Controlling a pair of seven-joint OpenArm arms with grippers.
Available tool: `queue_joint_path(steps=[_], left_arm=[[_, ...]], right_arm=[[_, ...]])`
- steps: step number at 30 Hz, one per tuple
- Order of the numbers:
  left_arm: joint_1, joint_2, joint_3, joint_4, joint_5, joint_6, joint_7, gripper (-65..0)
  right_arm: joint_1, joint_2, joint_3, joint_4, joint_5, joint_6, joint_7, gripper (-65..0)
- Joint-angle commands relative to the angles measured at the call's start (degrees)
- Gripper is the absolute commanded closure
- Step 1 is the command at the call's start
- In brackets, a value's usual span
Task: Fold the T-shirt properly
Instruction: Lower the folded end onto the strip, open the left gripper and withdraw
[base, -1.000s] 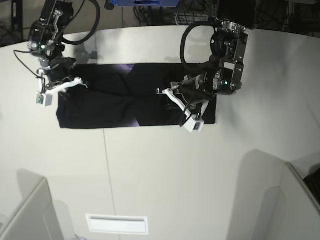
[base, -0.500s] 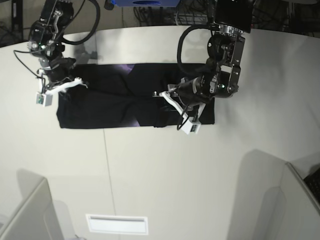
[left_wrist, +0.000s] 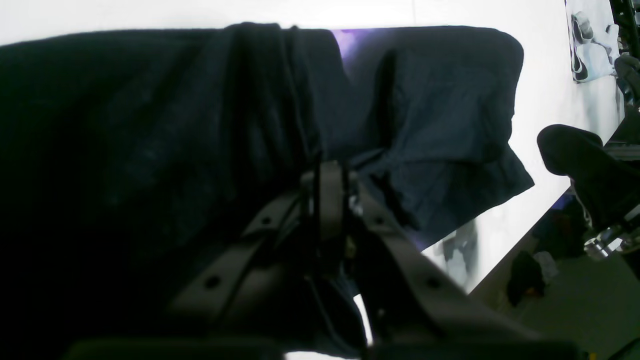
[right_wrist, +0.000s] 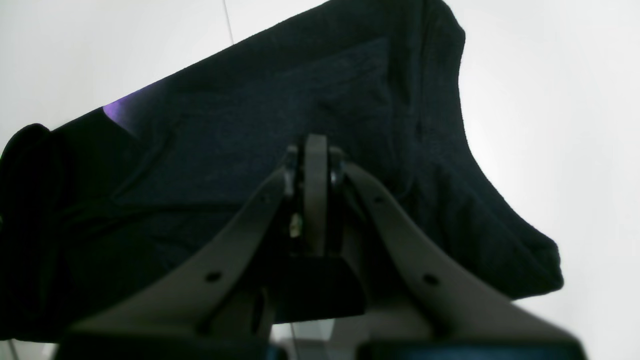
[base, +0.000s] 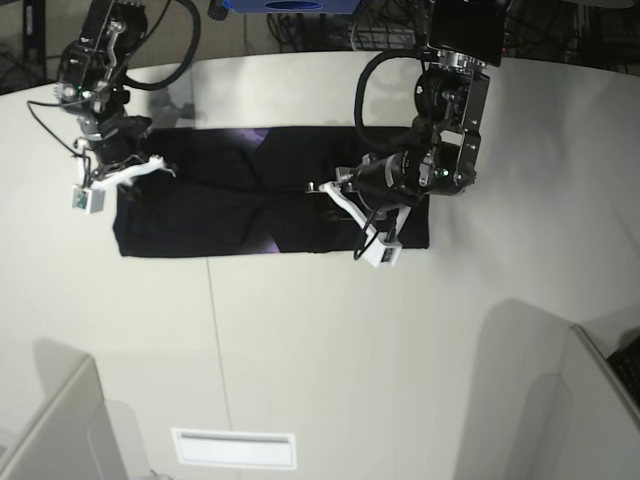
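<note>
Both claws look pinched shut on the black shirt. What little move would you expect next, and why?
Probably the left gripper opens briefly and grips the shirt again near the same spot. The T-shirt lies as a long band on the table, so it looks ready for halving.

Left arm (base: 445, 110) reaches down from the far edge, its wrist bent inward; the left gripper (base: 330, 192) has its jaws closed together. Right arm (base: 95, 60) descends at the opposite side; the right gripper (base: 150, 166) likewise has its jaws pressed closed.
</note>
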Motion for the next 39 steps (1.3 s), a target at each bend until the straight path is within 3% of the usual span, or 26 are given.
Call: queue_joint_path(steps=[1,25,26,30,33,36,39], left_arm=[[-0.73,0.28,0.95,1.01,-1.14,-0.36,-0.47,0.0],[-0.99,0.28,2.0,0.84,-1.14,-0.36,-0.74,0.0],[-0.99,0.28,2.0,0.84,-1.14,-0.36,-0.74,-2.5],[-1.08,0.37,2.09,1.19,-1.31,-0.36,-0.83,-28.6],[-1.17,0.45,2.0,2.07,-1.49,-0.36,-0.83,-42.0],[-1.08,0.28,1.74,5.32,-1.58,-0.36,-0.83,-48.4],[0.68,-0.16,-3.54,10.42,-1.58,-0.36,-0.56,-47.2]], right_arm=[[0.41,0.3,0.16,1.08,0.51,0.19,1.25,0.0],[0.24,0.3,0.16,1.0,0.51,0.19,1.25,0.0],[0.24,0.3,0.16,1.0,0.51,0.19,1.25,0.0],[0.24,0.3,0.16,1.0,0.51,0.19,1.25,0.0],[0.41,0.3,0.16,1.0,0.51,0.19,0.99,0.0],[0.59,0.3,-0.1,1.08,0.51,0.19,0.99,0.0],[0.68,0.3,0.07,1.17,0.68,0.19,0.99,0.0]])
